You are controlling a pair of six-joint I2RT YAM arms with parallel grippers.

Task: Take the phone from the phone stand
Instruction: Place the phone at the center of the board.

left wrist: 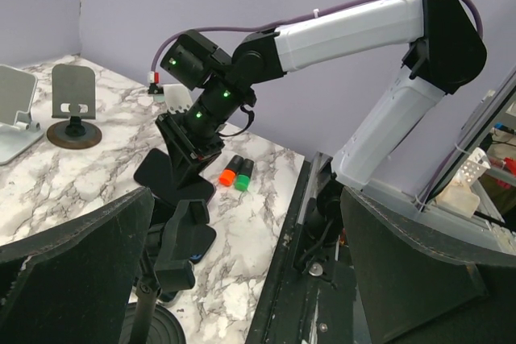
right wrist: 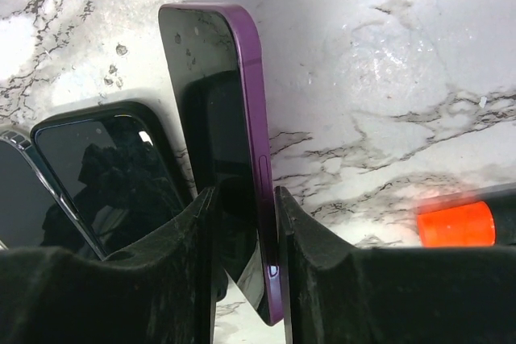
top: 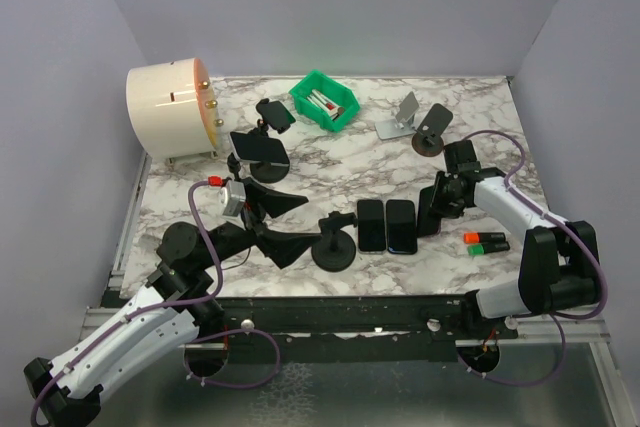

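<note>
White, grey-veined marble counter (top: 330,162), boxed in by plain lavender walls (top: 330,7). The right hand (right wrist: 244,203) points down at about 3 o'clock from the counter's middle. Its two black fingers (right wrist: 314,279) are opening around the purple-edged, dark-screened phone (right wrist: 218,118), on edge low over the marble; contact cannot be told. The black round-based phone stand (top: 333,244) sits near 6 o'clock, apart from that phone. The left hand (top: 282,224) hovers high at 8 o'clock, fingers spread wide, holding nothing.

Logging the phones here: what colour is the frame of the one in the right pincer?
The phone frame is purple, clearest in the right wrist view.
</note>
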